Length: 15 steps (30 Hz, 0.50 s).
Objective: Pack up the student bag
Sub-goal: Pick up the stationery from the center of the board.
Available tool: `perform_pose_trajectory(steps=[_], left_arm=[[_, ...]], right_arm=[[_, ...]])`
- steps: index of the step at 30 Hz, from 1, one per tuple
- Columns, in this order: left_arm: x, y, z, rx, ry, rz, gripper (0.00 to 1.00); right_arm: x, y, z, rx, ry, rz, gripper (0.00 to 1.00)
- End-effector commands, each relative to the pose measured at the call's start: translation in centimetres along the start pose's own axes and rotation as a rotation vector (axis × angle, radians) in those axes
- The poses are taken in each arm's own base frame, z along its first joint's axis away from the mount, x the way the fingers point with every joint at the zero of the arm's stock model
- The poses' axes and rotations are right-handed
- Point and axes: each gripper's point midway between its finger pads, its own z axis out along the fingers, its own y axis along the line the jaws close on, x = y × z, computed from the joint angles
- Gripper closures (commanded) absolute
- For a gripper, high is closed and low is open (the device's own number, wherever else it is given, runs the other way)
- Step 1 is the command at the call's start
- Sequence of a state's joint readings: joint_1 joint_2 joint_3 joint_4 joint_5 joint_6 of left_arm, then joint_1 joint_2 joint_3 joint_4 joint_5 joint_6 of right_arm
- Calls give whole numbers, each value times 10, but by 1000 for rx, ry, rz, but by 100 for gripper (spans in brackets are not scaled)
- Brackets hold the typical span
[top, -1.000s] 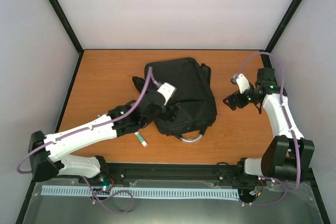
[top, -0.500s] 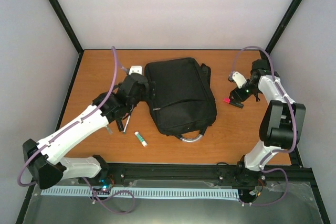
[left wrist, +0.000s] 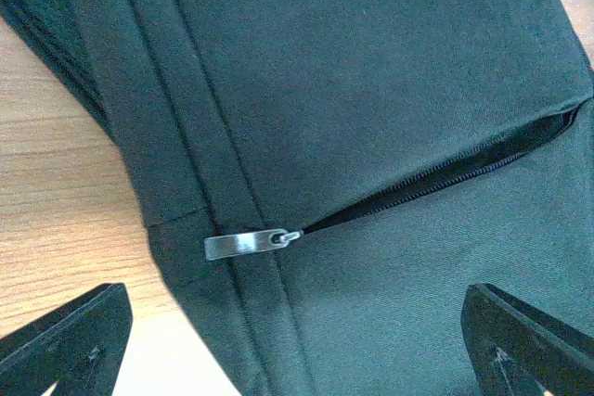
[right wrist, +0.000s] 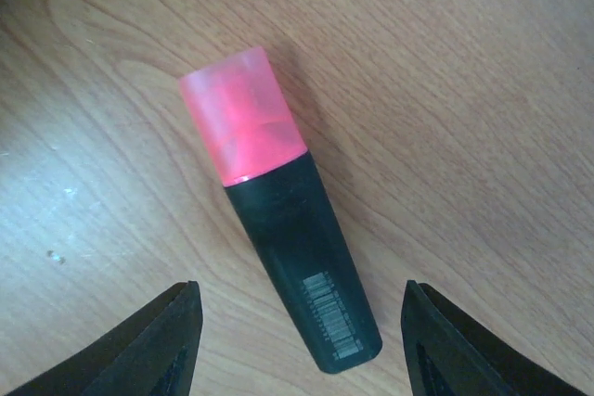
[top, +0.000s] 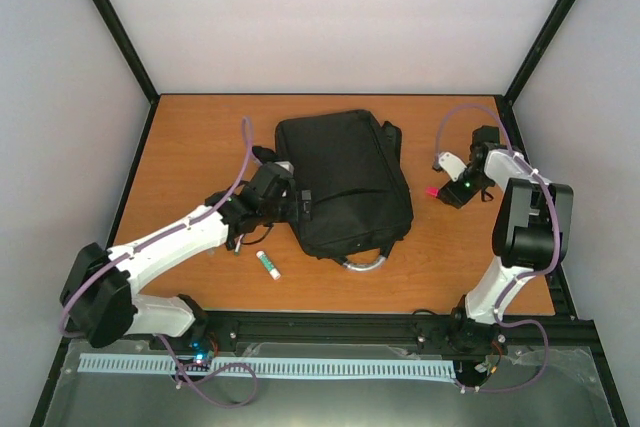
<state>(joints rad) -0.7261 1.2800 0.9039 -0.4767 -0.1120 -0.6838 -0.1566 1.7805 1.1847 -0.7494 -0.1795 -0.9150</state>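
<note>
The student bag (top: pixel 345 177) is a large black backpack lying flat mid-table, its grey loop handle (top: pixel 366 264) toward the near edge. My left gripper (top: pixel 298 205) is open at the bag's left edge. In the left wrist view my left gripper (left wrist: pixel 297 359) straddles the bag's fabric (left wrist: pixel 371 71). A silver zip pull (left wrist: pixel 243 245) lies just ahead, and a partly open zip (left wrist: pixel 445 178) runs off to the right. My right gripper (top: pixel 448 190) is open over a highlighter (right wrist: pixel 288 248) with a pink cap and black body. It lies on the wood between the fingers of my right gripper (right wrist: pixel 302 350), untouched.
A small white and green glue stick (top: pixel 268 264) lies on the table near the bag's near-left corner. A thin dark pen (top: pixel 238 239) lies under my left arm. The enclosure walls bound the orange wooden table (top: pixel 190 137) on three sides.
My left gripper has come down lower over the bag's left edge by the zip. My right gripper has dropped closer around the pink highlighter.
</note>
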Motion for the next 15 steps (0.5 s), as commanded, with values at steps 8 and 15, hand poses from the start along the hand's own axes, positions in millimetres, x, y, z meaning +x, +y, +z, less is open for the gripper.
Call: perform_pose_trajectory(steps=[8, 15], left_arm=[[14, -36, 22, 220, 70, -13, 0], [29, -28, 40, 192, 109, 7, 0]], right_arm=[[13, 2, 33, -43, 45, 45, 40], [21, 13, 34, -60, 57, 54, 48]])
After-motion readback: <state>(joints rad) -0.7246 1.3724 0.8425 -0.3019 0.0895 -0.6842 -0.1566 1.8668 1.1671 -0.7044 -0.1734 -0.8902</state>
